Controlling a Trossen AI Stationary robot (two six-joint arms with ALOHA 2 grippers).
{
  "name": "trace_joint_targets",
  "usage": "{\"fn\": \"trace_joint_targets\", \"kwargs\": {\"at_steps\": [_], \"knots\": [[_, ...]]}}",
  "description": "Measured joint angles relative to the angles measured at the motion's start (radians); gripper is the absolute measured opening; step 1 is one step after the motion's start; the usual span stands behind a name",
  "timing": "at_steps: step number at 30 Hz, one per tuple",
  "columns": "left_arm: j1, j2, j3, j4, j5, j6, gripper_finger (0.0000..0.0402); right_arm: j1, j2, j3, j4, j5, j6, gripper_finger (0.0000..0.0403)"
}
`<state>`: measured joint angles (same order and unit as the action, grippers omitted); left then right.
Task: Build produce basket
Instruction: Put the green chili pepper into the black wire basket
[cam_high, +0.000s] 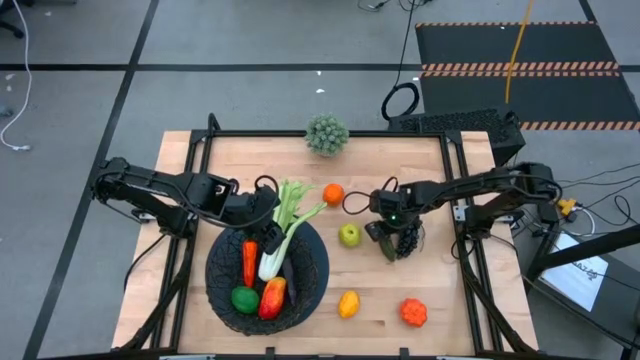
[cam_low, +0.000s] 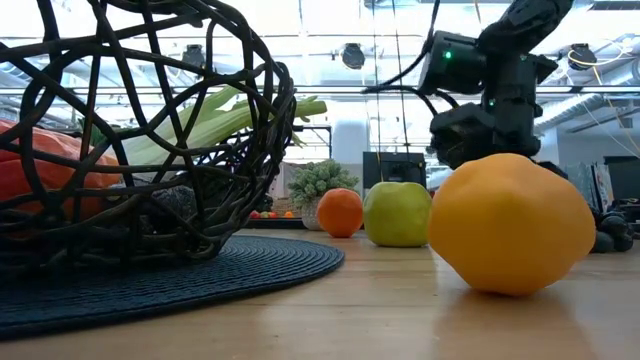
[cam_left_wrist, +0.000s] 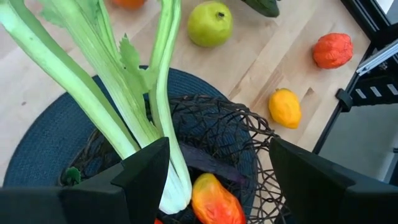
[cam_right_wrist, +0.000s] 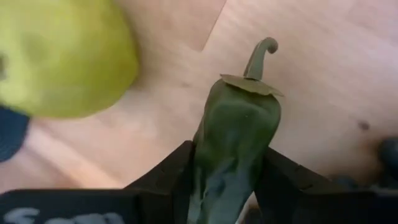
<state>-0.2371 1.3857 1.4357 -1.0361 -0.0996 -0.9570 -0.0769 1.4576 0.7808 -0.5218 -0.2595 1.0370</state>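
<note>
- Basket (cam_high: 312, 283): round black woven mesh, on a dark round mat (cam_low: 250, 265) at the table's (cam_high: 430, 330) 7 o'clock area in the high view.
- Basket contents: celery stalk (cam_high: 283, 228) with leafy end overhanging the rim toward 1 o'clock; carrot (cam_high: 249, 262) beside it; lime (cam_high: 245, 299) and red-yellow mango (cam_high: 272, 297) at the basket's 6 o'clock side.
- Dark green pepper (cam_right_wrist: 233, 149), curled stem: clamped between the right gripper's (cam_high: 390, 243) two fingers, which press its sides, near table centre.
- Green apple (cam_high: 349, 235): on the table just beside that gripper, at its 9 o'clock.
- Grapes (cam_high: 410, 242): dark cluster close to the gripper's 3 o'clock side; contact cannot be told.
- Orange (cam_high: 333, 194): on the table at the apple's 11 o'clock, near the celery leaves.
- Lemon (cam_high: 348, 304): at the table's 6 o'clock edge, apart from the basket.
- Tomato (cam_high: 414, 312): at the lemon's 3 o'clock.
- Left gripper (cam_high: 262, 205): over the basket's 11 o'clock rim, fingers parted and holding nothing.
- Spiky ball plant (cam_high: 327, 134): at the table's 12 o'clock edge.
</note>
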Motion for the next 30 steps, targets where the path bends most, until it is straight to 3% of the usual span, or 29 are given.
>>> {"fn": "trace_joint_targets", "kwargs": {"at_steps": [9,15,20,30], "knots": [[0.000,0.000,0.000,0.000,-0.004,0.065,0.0273,0.022,-0.220,0.001,0.060,0.006,0.132,0.0133],[0.000,0.000,0.000,0.001,-0.006,0.083,0.0273,0.083,-0.327,0.002,0.175,0.098,0.260,0.0133],[-0.003,0.000,0.000,0.001,-0.005,0.078,0.0273,0.134,-0.368,0.002,0.273,0.155,0.332,0.0134],[-0.006,0.000,0.000,0.024,-0.005,0.046,0.0273,0.192,-0.373,0.009,0.680,0.320,0.342,0.0134]]}}
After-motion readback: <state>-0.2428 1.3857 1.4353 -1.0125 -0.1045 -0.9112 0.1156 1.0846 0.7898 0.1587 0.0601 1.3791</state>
